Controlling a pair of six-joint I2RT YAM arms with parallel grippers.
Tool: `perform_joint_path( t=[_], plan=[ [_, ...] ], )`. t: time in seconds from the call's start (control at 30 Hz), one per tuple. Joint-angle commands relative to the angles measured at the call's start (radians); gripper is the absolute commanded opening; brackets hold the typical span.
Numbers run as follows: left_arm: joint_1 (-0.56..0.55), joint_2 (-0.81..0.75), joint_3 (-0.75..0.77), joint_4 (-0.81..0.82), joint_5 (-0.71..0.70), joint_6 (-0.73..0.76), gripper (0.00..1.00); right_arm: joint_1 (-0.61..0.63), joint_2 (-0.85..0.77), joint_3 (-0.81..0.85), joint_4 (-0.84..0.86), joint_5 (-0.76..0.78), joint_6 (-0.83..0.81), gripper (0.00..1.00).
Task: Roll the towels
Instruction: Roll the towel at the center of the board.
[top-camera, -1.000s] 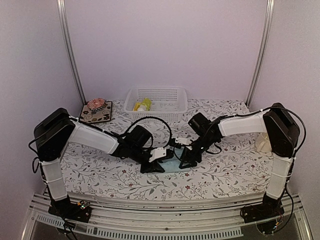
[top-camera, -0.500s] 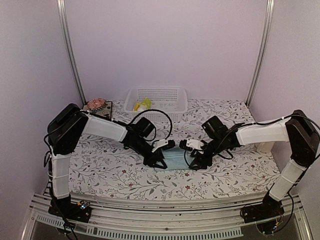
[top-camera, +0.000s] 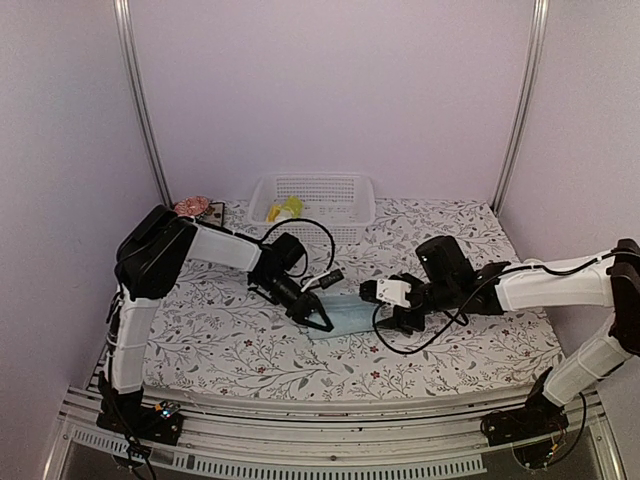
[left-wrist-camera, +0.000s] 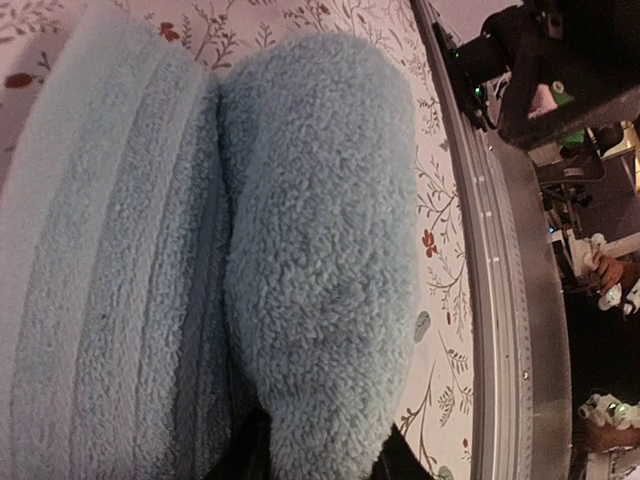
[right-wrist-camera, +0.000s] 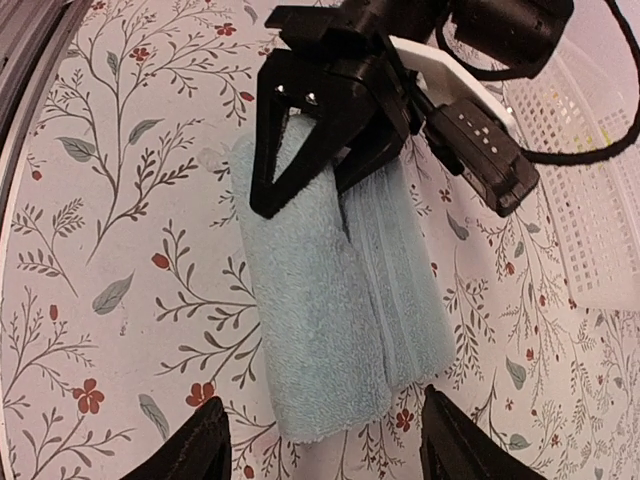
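Pinching blue towel's (right-wrist-camera: 320, 330) rolled edge

Both arms reach in low toward the middle. Left gripper (right-wrist-camera: 303, 198) is pinching the blue towel (right-wrist-camera: 320, 310), right gripper (right-wrist-camera: 325, 440) spread wide.

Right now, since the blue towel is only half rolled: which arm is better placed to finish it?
Left. The left gripper is shut on the light blue towel's rolled part; the right gripper hangs open at its other end, holding nothing.
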Motion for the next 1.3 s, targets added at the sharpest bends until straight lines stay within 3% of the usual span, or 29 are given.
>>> perform_joint_path(
  t=[0.0,0.13,0.7,0.87,1.0,1.27],
  plan=[
    [0.037,0.119,-0.014,-0.114,-0.13,-0.083,0.21,0.068,0.034,-0.022,0.119,0.09,-0.074,0.65],
    [0.054,0.146,0.003,-0.114,-0.13,-0.128,0.16,0.112,0.077,-0.025,0.195,0.14,-0.106,0.65],
    [0.076,0.188,0.036,-0.113,-0.093,-0.173,0.17,0.174,0.295,0.014,0.339,0.325,-0.166,0.62],
    [0.081,0.182,0.041,-0.112,-0.101,-0.17,0.27,0.174,0.346,0.049,0.293,0.345,-0.13,0.4],
    [0.086,0.165,0.038,-0.112,-0.129,-0.161,0.4,0.173,0.377,0.081,0.228,0.33,-0.106,0.29],
    [0.094,0.044,-0.005,-0.088,-0.212,-0.122,0.67,0.138,0.381,0.155,0.032,0.172,-0.066,0.24]
  ],
)
